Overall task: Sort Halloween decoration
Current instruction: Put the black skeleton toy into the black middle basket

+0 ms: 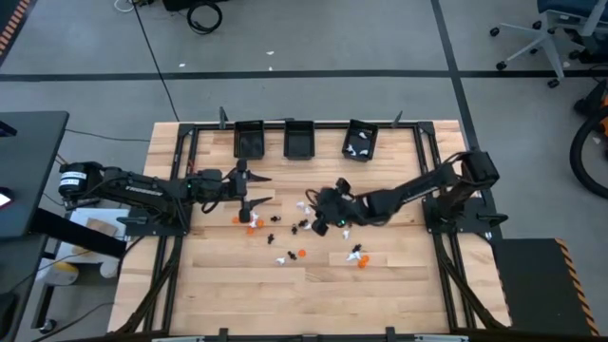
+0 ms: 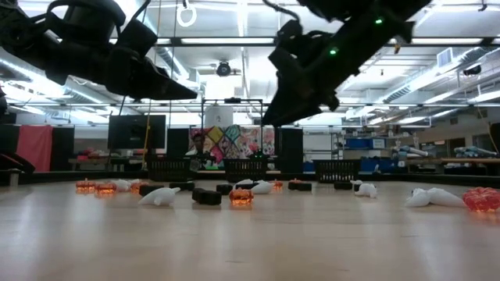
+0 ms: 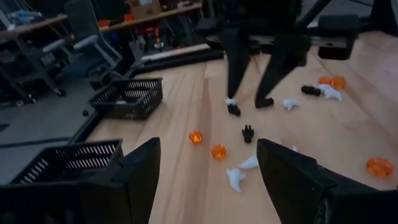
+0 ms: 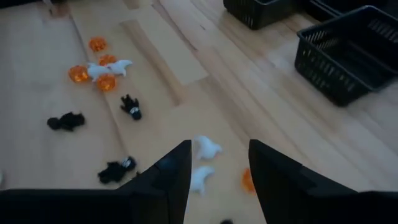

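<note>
- Halloween decoration [image 1: 302,239]: lots of tiny orange, black and white bits, spread loose over the middle of the wooden desk [image 1: 228,294].
- Orange pumpkin bits [image 3: 218,151], white ghost bits [image 4: 207,147] and black bits [image 4: 130,106], all mixed up, some touching, some apart.
- A few white bits already in the right-hand black bin [image 1: 360,140]; two more black bins [image 1: 250,139] beside it at the far edge.
- Left gripper [image 1: 249,188] up above the left side of the pile, fingers [image 3: 292,171] spread wide, holding nothing.
- Right gripper [image 1: 334,211] well above the middle of the pile, fingers [image 4: 171,171] partly open with a gap between, nothing seen inside; a white ghost bit lying on the desk below.
- Probably very light, hard little plastic toys: no squash, no bend.
- Probably smooth and slippery: easy to flick away or pop out of a pinch.
- Not likely to break, but easy to lose off the desk.
- Best hold: one bit at a time, fingers coming down on both sides of its fattest middle part, close to the desk.
- Better to pick a lonely bit first, so no neighbour gets pushed.
</note>
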### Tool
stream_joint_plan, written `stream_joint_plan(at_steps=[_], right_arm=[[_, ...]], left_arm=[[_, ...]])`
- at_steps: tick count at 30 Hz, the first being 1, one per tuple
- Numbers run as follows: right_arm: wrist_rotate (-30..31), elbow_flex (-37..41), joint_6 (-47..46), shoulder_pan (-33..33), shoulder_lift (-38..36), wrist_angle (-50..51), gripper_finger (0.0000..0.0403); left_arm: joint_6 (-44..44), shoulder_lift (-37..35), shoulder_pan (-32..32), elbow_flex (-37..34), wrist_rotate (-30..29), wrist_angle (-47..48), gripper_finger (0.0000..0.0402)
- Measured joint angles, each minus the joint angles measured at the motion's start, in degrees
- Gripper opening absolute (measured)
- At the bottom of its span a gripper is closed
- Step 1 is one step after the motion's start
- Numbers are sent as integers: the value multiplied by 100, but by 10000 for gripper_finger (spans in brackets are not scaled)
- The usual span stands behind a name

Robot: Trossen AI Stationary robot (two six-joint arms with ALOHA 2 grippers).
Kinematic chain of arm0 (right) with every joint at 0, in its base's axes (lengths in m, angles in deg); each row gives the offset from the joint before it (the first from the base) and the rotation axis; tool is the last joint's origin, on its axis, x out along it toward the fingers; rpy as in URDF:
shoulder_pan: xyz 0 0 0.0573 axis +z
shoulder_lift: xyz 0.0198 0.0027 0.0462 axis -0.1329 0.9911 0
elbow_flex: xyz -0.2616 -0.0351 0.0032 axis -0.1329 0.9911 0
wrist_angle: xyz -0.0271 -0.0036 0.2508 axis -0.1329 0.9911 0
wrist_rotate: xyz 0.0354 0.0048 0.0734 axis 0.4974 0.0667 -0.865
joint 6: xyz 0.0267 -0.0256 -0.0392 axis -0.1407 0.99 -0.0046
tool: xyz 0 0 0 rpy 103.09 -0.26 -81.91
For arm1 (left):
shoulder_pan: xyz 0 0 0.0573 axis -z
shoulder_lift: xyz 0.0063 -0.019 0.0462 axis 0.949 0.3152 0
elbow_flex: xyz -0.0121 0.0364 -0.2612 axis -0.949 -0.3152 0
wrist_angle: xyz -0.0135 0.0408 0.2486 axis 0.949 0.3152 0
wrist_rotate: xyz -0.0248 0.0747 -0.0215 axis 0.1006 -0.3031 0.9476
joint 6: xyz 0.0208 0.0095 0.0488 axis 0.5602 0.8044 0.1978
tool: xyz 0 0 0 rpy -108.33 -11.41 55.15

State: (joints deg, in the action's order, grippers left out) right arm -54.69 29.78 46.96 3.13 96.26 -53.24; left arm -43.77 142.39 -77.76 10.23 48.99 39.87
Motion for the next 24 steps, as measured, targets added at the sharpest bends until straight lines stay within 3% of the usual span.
stream_joint_plan(at_steps=[6, 15, 24], right_arm=[[444, 452, -444, 326, -37, -29, 164], [15, 610, -676, 503, 149, -272, 164], [351, 682, -74, 471, 792, -382, 164]], left_arm=[[14, 0, -2, 0, 0, -54, 254], [14, 0, -7, 0, 0, -71, 254], [12, 1, -27, 0, 0, -78, 254]])
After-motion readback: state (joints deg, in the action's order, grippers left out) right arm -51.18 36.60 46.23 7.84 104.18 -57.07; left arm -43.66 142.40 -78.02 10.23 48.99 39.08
